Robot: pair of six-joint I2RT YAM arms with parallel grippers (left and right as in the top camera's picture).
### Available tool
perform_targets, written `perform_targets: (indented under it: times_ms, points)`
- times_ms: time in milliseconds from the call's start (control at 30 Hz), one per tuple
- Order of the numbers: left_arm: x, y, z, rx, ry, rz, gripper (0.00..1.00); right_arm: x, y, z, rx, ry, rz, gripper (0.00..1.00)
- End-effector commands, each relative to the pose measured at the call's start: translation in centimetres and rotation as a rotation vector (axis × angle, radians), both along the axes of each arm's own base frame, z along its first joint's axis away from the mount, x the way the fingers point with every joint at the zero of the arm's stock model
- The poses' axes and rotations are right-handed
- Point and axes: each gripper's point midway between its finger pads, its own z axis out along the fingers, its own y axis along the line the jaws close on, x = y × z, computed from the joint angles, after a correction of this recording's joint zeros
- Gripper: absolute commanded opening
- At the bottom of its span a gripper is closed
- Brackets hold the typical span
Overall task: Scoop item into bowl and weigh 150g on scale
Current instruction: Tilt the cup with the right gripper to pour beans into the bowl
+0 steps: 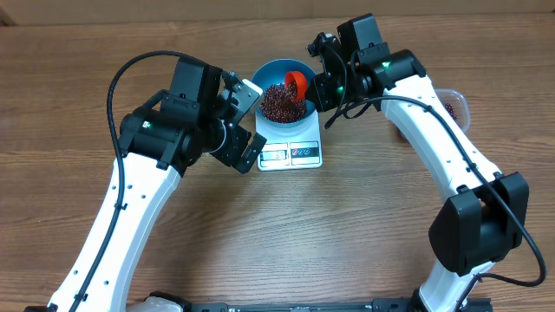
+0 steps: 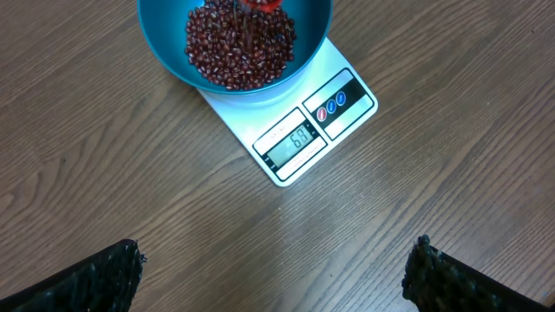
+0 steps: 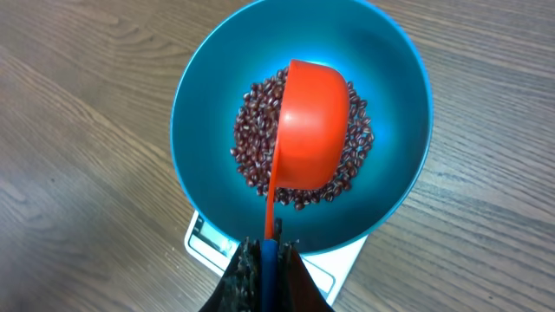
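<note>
Beans (image 3: 251,139) sat in the bowl (image 3: 195,113) on the scale (image 2: 355,113); my right jaws pinched the scoop (image 3: 312,113) tipped over it, left jaws spread nearby. Mid-fill, I judged; another scoopful was needed next.

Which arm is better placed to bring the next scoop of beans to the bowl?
Probably the right arm: the right gripper is shut on the orange scoop, tipped over the bowl, and the tub lies beside that arm. The left gripper is open and empty, near the scale.
</note>
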Motion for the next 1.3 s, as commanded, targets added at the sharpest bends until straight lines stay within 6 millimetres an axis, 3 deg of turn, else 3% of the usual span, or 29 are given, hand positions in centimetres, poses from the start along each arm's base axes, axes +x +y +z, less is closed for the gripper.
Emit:
perform_targets:
  times_ms: [0,167,300,433,900,1267]
  points:
    - [-0.1,-0.5,0.9,-0.009,-0.027,-0.036,1.00,0.7,0.1,3.3,0.028,-0.073,-0.046,0.04]
    - [-0.1,-0.5,0.8,-0.009,-0.026,-0.036,1.00,-0.1,0.7,3.2,0.009,-0.094,0.049,0.04]
    - [-0.1,-0.5,0.8,-0.009,-0.027,-0.036,1.00,0.7,0.0,3.1,0.005,-0.077,-0.062,0.04]
    - [-0.1,-0.5,0.9,-0.009,-0.027,-0.036,1.00,-0.7,1.3,3.0,-0.029,-0.123,0.131,0.04]
    - [-0.1,-0.5,0.9,-0.009,-0.027,-0.036,1.00,0.1,1.2,2.8,-0.267,-0.243,0.062,0.04]
    - [-0.1,-0.5,0.8,-0.009,-0.026,-0.036,1.00,-0.3,1.1,6.3,-0.276,-0.341,0.035,0.04]
